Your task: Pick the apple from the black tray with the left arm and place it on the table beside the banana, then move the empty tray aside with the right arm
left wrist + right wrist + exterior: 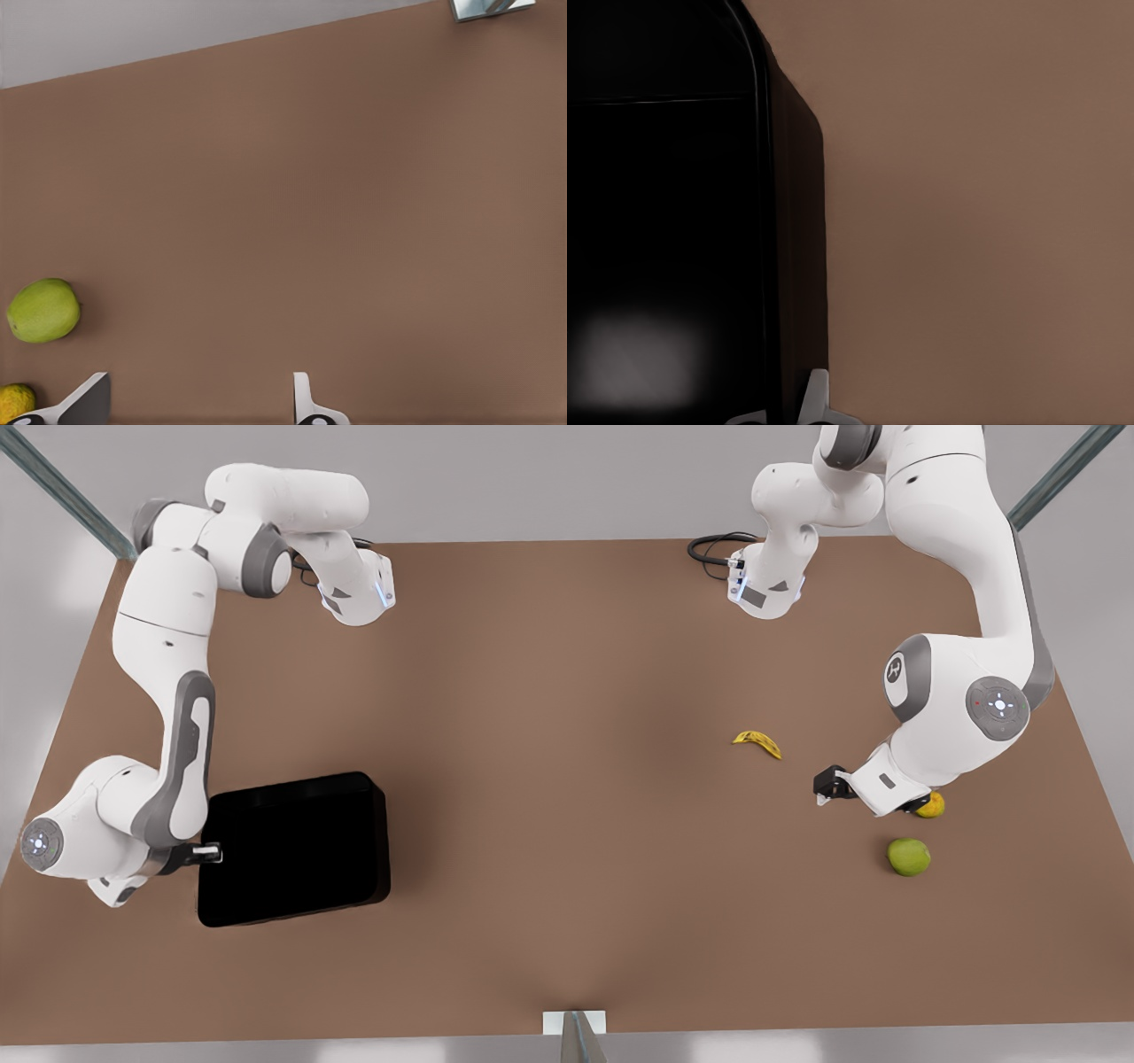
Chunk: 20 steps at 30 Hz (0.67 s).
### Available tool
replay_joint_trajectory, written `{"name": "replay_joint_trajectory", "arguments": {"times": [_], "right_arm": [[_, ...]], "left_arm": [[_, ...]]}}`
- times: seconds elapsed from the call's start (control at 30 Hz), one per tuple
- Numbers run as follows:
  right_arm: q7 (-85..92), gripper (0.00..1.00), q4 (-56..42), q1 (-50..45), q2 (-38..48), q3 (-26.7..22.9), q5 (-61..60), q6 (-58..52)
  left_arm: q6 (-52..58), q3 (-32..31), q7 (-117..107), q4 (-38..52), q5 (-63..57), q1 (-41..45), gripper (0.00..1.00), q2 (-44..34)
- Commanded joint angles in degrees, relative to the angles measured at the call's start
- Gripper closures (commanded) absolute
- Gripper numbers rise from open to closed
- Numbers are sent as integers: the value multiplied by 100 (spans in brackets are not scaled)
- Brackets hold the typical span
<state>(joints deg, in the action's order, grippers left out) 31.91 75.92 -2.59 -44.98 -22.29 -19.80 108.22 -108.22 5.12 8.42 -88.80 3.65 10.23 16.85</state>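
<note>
My left gripper (pixel 826 786) hangs with its fingers (pixel 303 397) spread wide and nothing between them, near the apple (pixel 908 856), which sits on the table (pixel 567 691) near the banana (pixel 757 742). My right gripper (pixel 208 854) pinches the black tray (pixel 292 849) by its rim at the front view's left.

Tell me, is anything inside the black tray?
Nothing shows inside the tray; its dark floor looks bare. The apple lies on the table. The right pincer grips the tray's rim, hiding that small spot.
</note>
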Motion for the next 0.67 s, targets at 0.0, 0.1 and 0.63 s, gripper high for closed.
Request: {"name": "replay_joint_trajectory", "arguments": {"times": [0.0,0.1,0.63], "right_arm": [[2777,100,-7,13,-186,5,-14,630],[2768,94,-7,39,-318,5,-50,806],[-1248,0,-736,751,1773,2862,2279,-1585]], "left_arm": [[3,-2,10,3,-5,6,0,-6],[3,-2,-34,3,-14,6,0,20],[29,16,80,267,21,-126,0,126]]}}
